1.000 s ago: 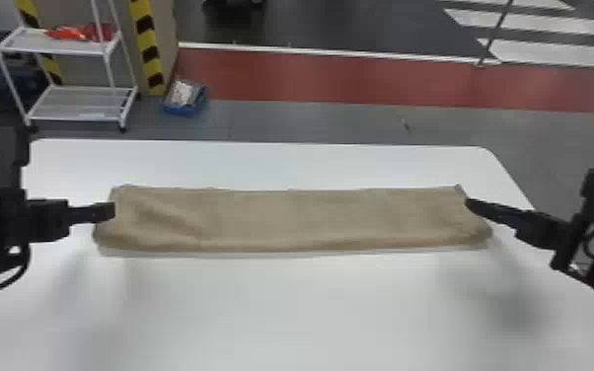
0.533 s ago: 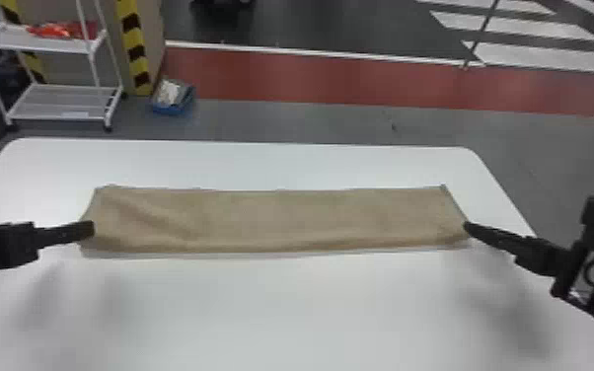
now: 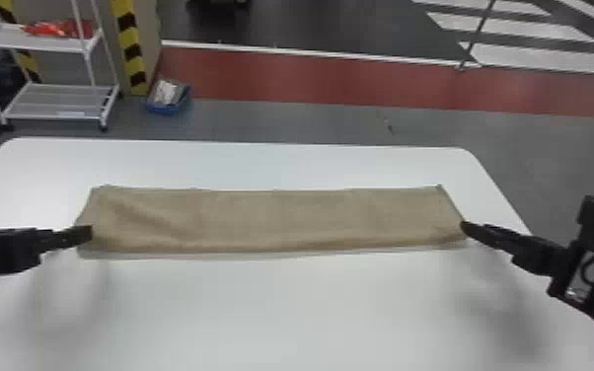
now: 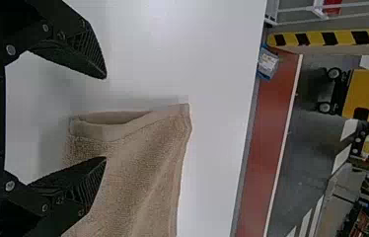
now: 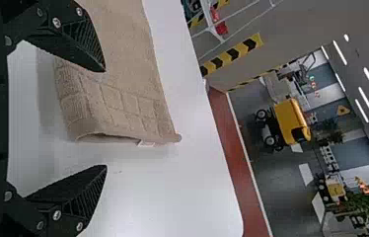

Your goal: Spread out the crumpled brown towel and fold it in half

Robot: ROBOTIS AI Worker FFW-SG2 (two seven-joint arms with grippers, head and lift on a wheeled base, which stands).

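The brown towel (image 3: 271,222) lies on the white table as a long, flat folded strip, with slight creases toward its left end. My left gripper (image 3: 89,234) is at the strip's left end and my right gripper (image 3: 464,228) at its right end. In the left wrist view the left gripper (image 4: 106,117) is open, one finger over the towel (image 4: 143,182) and the other above bare table. In the right wrist view the right gripper (image 5: 106,118) stands open around the height of the towel's folded end (image 5: 118,106), one finger overlapping the cloth.
The white table (image 3: 281,311) extends in front of and behind the towel, its rounded far corners beyond the strip. Behind it on the floor stand a white wire shelf (image 3: 54,101) and a blue bin (image 3: 167,98).
The head view has shifted, so the table and background sit farther left. My left gripper stayed at the towel's left end. The right gripper stays near the right end.
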